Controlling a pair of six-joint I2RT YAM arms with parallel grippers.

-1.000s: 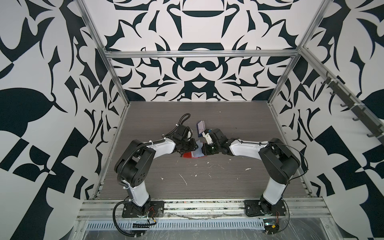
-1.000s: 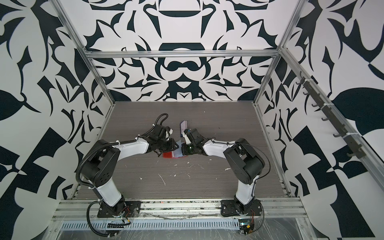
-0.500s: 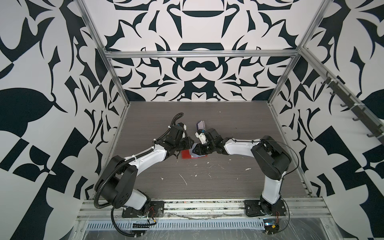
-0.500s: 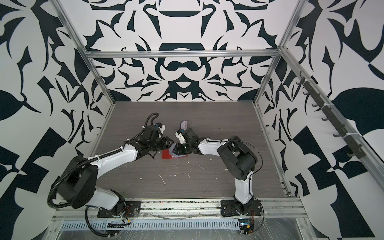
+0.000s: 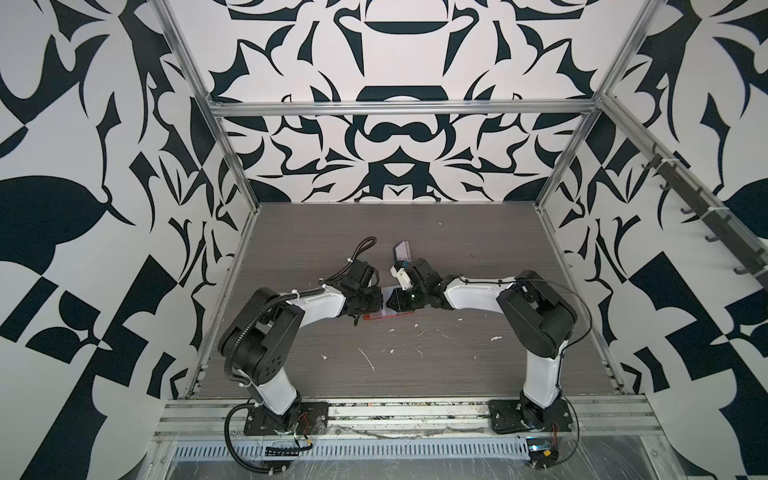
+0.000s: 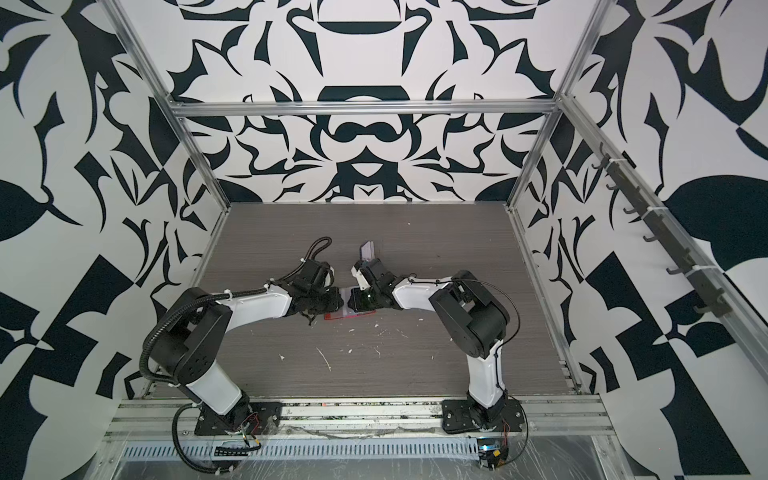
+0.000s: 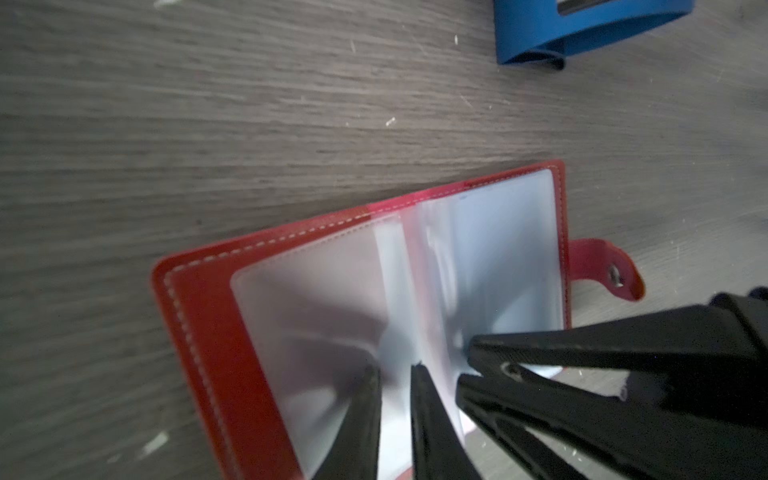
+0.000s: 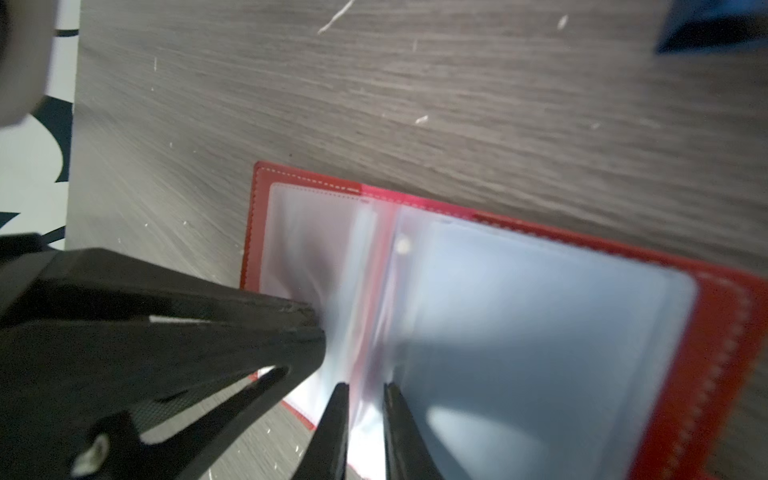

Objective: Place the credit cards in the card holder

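Red holder (image 7: 199,332) lies open on the bench (image 7: 249,104), right under the left tool (image 7: 395,370) and right tool (image 8: 365,386). Both are narrow, astride clear sleeves (image 8: 540,311); can't tell if they're actually pinching. Opposite tugs could rip a sleeve or drag the holder, imo.

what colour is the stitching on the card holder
White stitching on the red card holder; clearest in the left wrist view.

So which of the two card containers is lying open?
The red card holder, spread flat with its clear sleeves showing. The blue rack stands apart from it.
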